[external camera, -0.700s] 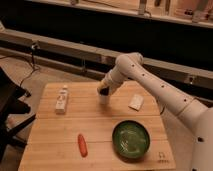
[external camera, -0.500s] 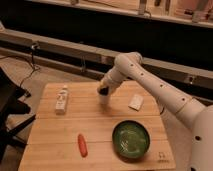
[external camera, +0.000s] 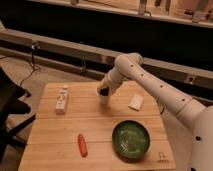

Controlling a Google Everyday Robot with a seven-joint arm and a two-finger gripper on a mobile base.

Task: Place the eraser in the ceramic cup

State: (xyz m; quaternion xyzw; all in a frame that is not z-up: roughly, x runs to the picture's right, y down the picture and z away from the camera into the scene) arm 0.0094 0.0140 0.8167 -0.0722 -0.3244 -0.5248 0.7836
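A white ceramic cup (external camera: 103,98) stands upright on the wooden table (external camera: 60,135), near the middle of its far half. My gripper (external camera: 103,91) hangs tilted above the cup's mouth, its tip at or just inside the rim. A flat white eraser-like block (external camera: 135,102) lies on the table to the right of the cup, apart from the gripper. The white arm (external camera: 150,82) comes in from the right.
A green bowl (external camera: 131,139) sits at the front right. A red carrot-like object (external camera: 82,144) lies at the front centre. A small white bottle (external camera: 61,99) lies at the left. A dark chair (external camera: 10,107) stands off the table's left edge.
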